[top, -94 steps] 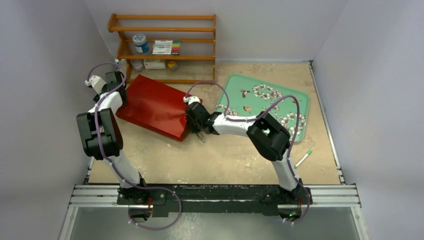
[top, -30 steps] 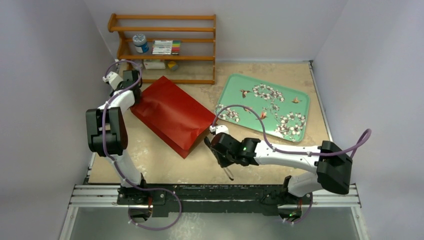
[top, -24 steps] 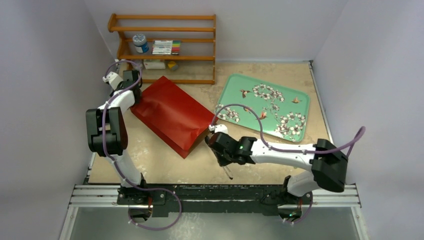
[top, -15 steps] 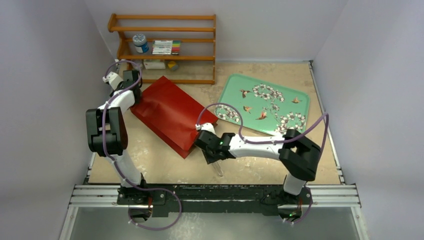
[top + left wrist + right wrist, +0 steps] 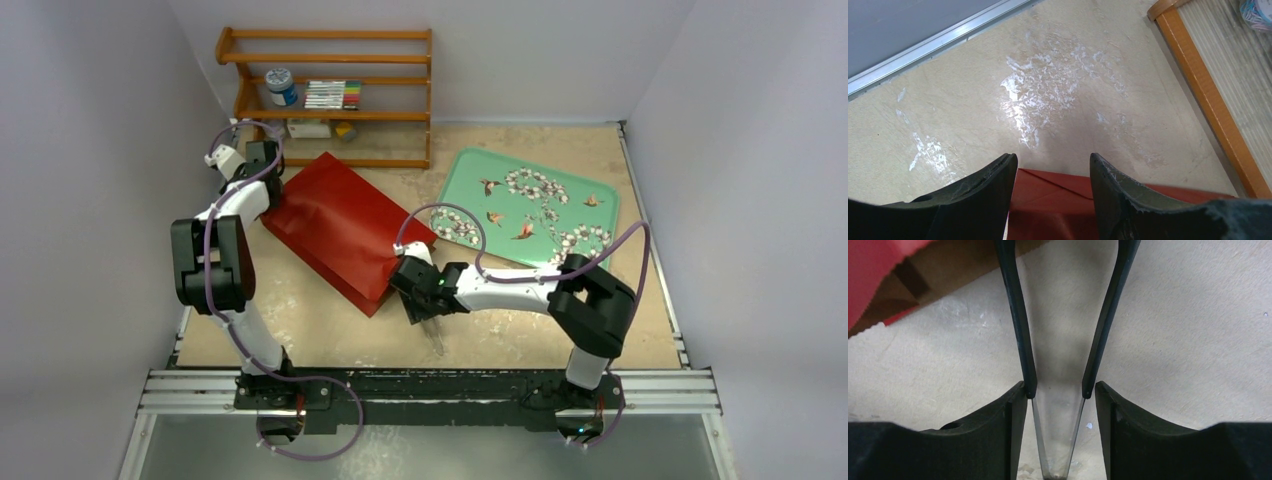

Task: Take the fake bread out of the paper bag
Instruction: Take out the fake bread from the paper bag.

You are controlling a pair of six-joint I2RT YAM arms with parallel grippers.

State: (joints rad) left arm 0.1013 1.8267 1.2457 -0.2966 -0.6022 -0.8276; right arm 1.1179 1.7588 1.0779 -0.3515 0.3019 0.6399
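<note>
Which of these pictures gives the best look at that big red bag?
The top external view: the whole paper bag lies flat there, between both arms. The left wrist view shows only a red corner between the left gripper's fingers. The right wrist view catches just its zigzag rim and brown inside.

Left gripper (image 5: 1052,192) fingers astride red paper bag (image 5: 1058,205) edge, wooden shelf (image 5: 1205,95) nearby

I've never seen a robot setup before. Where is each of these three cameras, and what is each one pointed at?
Top external: high behind the arms, looking down on the table, red paper bag, green tray; both arms show.
Left wrist: on the left gripper, facing the tabletop and the bag's edge; its fingers show.
Right wrist: on the right gripper, which holds tongs, facing the bag's mouth.
Shared: all three show the bag.
</note>
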